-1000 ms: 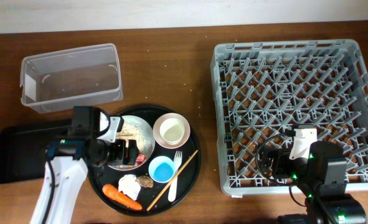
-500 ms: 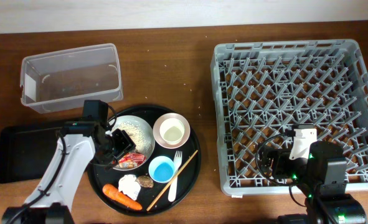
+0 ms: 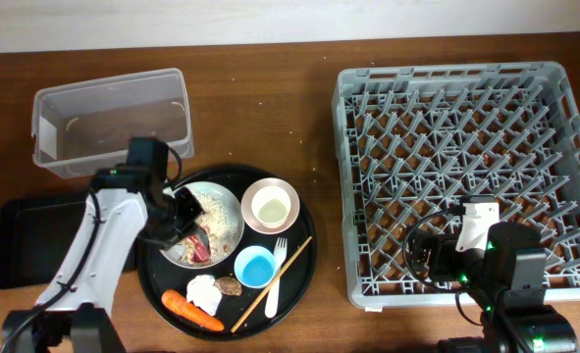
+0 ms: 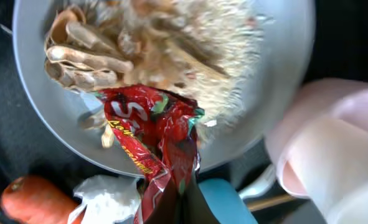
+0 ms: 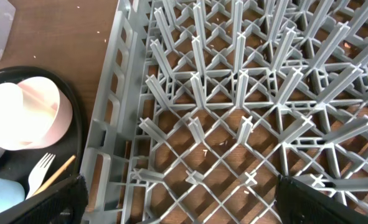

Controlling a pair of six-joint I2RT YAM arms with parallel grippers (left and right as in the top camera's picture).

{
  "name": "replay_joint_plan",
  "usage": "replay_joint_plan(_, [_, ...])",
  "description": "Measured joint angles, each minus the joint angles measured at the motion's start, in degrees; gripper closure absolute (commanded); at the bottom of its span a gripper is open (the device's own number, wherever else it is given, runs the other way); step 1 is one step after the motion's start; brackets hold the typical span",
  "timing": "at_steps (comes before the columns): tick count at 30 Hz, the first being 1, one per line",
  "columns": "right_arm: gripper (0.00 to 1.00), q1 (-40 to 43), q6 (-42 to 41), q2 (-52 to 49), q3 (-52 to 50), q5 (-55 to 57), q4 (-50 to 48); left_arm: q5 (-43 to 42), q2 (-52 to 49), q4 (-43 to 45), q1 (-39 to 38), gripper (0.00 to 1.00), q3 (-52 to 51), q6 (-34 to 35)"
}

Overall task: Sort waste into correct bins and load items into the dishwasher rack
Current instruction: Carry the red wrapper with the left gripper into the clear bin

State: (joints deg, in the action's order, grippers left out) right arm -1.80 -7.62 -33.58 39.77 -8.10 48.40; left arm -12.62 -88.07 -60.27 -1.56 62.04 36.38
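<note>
Red wrapper is pinched by the closed left gripper.
Rice touching it at 12 o'clock could be dragged off the plate on lifting.

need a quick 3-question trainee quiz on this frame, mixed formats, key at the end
1. True or false: the right gripper is open over the dishwasher rack, holding nothing.
2. The left gripper is shut on: A) carrot B) red wrapper C) fork.
3. Fill in: the rice lies on the grey ____.
Key: 1 true; 2 B; 3 plate.
</note>
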Motion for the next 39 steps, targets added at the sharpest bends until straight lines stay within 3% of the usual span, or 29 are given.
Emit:
replay_joint_plan(3, [0.02,0.0,0.0,0.0,0.0,0.0,0.0,2.0,0.3,-0.4,0.0,0.99,7.8,-3.0])
replay_joint_plan(6, [0.02,0.0,0.0,0.0,0.0,0.0,-0.1,8.1,1.0,5.0,0.9,0.99,12.3,-4.0])
replay_joint_plan(9, [0.02,0.0,0.0,-0.1,0.0,0.0,0.3,15.0,1.2,16.2,4.1,0.99,12.8,-5.0])
replay_joint_plan(11, [0.02,0.0,0.0,-0.1,0.0,0.0,0.5,16.4,1.1,26.2,5.8,0.98,12.9,-5.4])
replay_joint_plan(16, [0.02,0.0,0.0,-0.1,0.0,0.0,0.7,17.7,-4.3,39.1,6.8,0.98,13.3,-5.4])
replay_joint_plan(18, [0.02,0.0,0.0,-0.1,0.0,0.0,0.7,17.9,-9.4,42.4,6.8,0.80,13.3,-5.4])
replay_joint_plan(19, [0.02,0.0,0.1,-0.1,0.0,0.0,0.7,18.0,-11.7,42.8,6.8,0.63,13.3,-5.6])
replay_joint_plan(20, [0.02,0.0,0.0,-0.1,0.0,0.0,0.7,18.0,-13.2,42.8,6.8,0.36,13.3,-5.9])
replay_joint_plan(21, [0.02,0.0,0.0,-0.1,0.0,0.0,0.7,18.0,-13.9,42.9,6.8,0.30,13.3,-5.7])
replay_joint_plan(24, [0.02,0.0,0.0,-0.1,0.0,0.0,0.7,17.2,-14.3,43.1,6.8,0.27,13.3,-6.7])
replay_joint_plan(27, [0.01,0.0,0.0,-0.1,0.0,0.0,0.9,14.5,-13.2,37.3,6.8,0.22,13.6,-11.1])
replay_joint_plan(30, [0.02,0.0,0.0,-0.1,0.1,0.0,1.0,9.6,-6.1,17.6,6.7,0.14,13.4,-12.7])
replay_joint_plan(34, [0.02,0.0,0.0,-0.1,0.1,0.0,0.9,3.8,-0.3,-12.2,2.8,0.13,13.6,-13.2])
replay_joint_plan(39, [0.02,0.0,0.0,-0.1,0.1,0.0,1.0,2.6,-0.4,-18.4,-5.4,0.13,6.4,-12.2])
